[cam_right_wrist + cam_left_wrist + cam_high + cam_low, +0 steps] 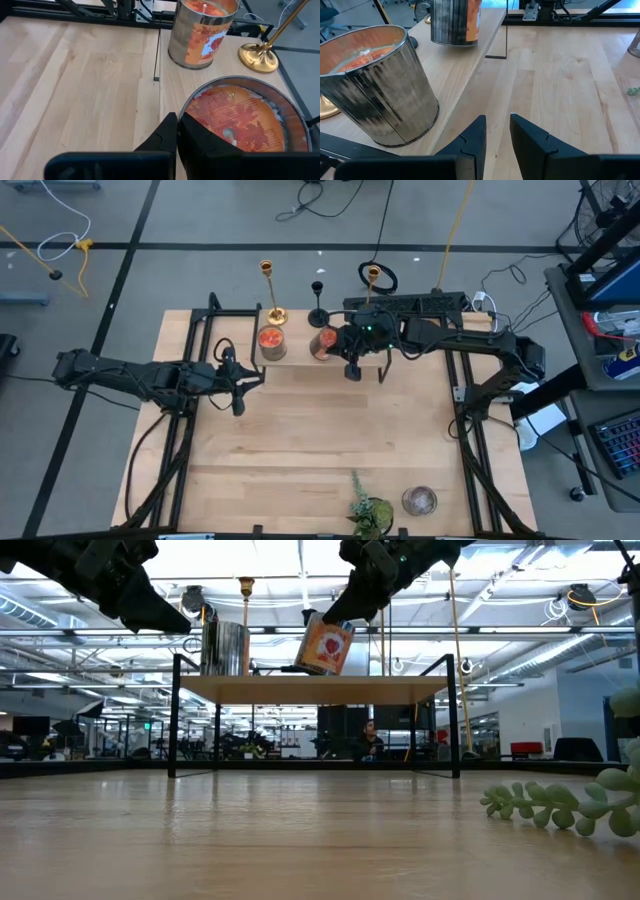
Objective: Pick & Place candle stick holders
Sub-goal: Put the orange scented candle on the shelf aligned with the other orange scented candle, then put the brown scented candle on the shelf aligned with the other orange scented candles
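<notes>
while tilted, jar candle (239,120) between right fingers (200,145)

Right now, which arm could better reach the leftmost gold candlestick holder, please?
Left. The left gripper is empty and nearest that gold candlestick holder; the right gripper is shut on a tilted jar candle.

L gripper (497,131) high over the wood table (560,85), fingers apart w/ a narrow gap. Near it, a shiny metal jar candle (377,85) w/ orange filling sits on a raised shelf (455,65). Second jar candle (455,21) (orange label) farther along the shelf edge. Gold round base (329,107) peeks out beside the near jar.
</notes>
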